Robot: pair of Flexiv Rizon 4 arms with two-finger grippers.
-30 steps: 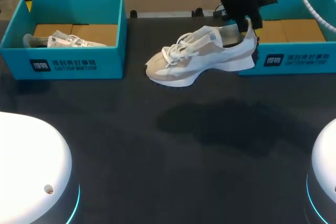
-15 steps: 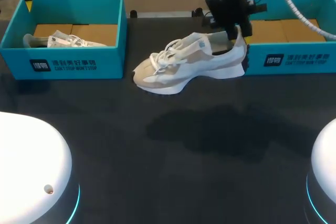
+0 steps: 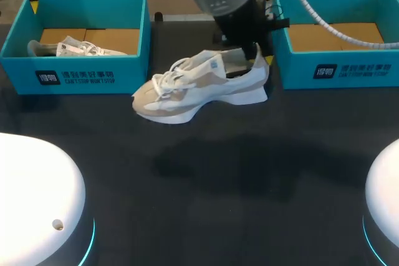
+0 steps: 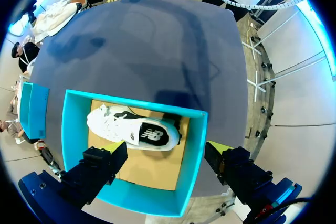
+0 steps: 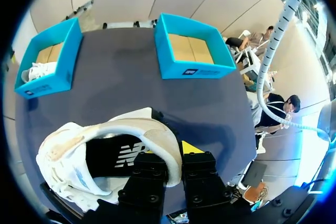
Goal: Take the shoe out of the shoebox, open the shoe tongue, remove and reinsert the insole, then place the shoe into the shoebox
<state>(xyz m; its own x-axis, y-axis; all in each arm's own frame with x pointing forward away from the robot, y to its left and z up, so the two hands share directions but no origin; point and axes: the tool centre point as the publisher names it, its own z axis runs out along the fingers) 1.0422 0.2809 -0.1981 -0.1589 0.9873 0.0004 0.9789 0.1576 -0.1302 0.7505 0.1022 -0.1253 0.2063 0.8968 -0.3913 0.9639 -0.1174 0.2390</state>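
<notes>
— What do we have around our load?

— Two teal boxes at the far side of the dark table (image 3: 206,172). The left shoebox (image 3: 75,4) holds a second sneaker (image 3: 78,48) lying on its cardboard floor. The right shoebox (image 3: 336,70) shows only cardboard inside, and a white corrugated hose (image 3: 324,15) trails across it.

— And the shoe itself?

— The white and beige sneaker (image 3: 199,88) hangs in the air between the two boxes, touching neither. Its shadow falls on the table below. The toe points toward the left shoebox and dips a little, and the heel is the end nearer the right shoebox. Nothing stands under it or beside it.

— How are we holding it?

— Our right arm comes down over the heel. The right gripper (image 5: 170,156) is clamped on the heel collar, one finger inside the shoe and the other, yellow-tipped, outside it. From that wrist we look straight into the opening, where the dark insole (image 5: 118,156) lies in place.

— And our left side?

— The left gripper (image 4: 164,156) hangs above the left shoebox with its fingers wide apart and nothing between them. The second sneaker lies just ahead of it in the box.
</notes>
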